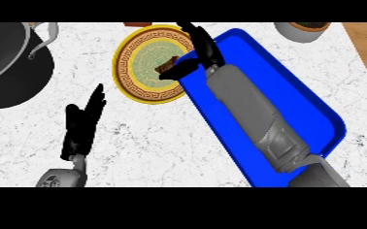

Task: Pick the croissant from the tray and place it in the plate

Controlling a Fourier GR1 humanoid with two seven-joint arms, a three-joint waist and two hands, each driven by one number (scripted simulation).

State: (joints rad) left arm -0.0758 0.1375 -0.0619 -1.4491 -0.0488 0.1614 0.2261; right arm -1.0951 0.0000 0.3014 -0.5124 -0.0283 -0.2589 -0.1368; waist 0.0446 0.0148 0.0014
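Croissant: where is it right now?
Head view: the small brown croissant is on the right part of the round yellow patterned plate, released by the open right hand, just left of the blue rectangular tray.

counter: white speckled stone, looked smooth
tray: blue, plastic-looking, smooth
plate: patterned yellow rim, ceramic-looking
pot: dark, matt
forearm: grey, matt
right hand: black, matt
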